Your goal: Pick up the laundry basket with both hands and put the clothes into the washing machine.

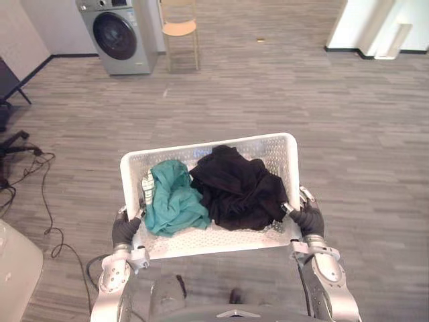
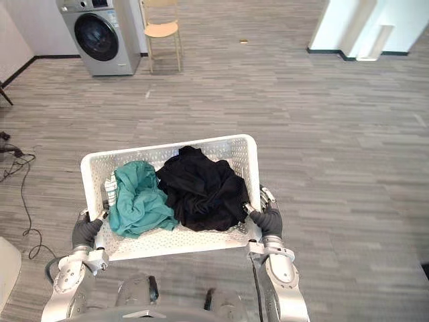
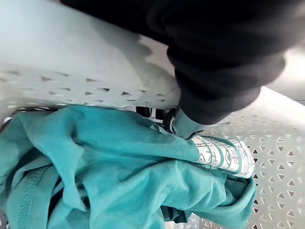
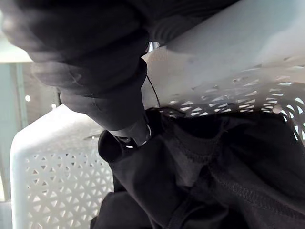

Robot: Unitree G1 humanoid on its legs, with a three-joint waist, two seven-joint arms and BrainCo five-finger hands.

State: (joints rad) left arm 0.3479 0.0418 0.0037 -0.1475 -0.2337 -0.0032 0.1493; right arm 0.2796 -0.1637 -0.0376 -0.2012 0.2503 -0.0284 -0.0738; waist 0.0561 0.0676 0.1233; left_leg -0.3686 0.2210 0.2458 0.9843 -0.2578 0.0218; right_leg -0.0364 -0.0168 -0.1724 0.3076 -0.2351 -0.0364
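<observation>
Laundry basket point(image 1: 221, 240) being held above grey plank floor point(image 1: 281, 94), left hand point(image 1: 125, 230) and right hand point(image 1: 308, 218) fingers gripping its side rims, teal garment point(image 1: 173, 198) and black garment point(image 1: 238, 188) lying inside, washing machine point(image 1: 117, 33) standing far ahead-left beside wooden chair point(image 1: 179, 30).

Our two head eyes, slightly apart, look steeply down, sharing the basket point(image 1: 268, 149) at 6 o'clock and the washing machine point(image 1: 117, 33) at 11. Our wrist cameras peer into that basket from very close, opposite sides.
</observation>
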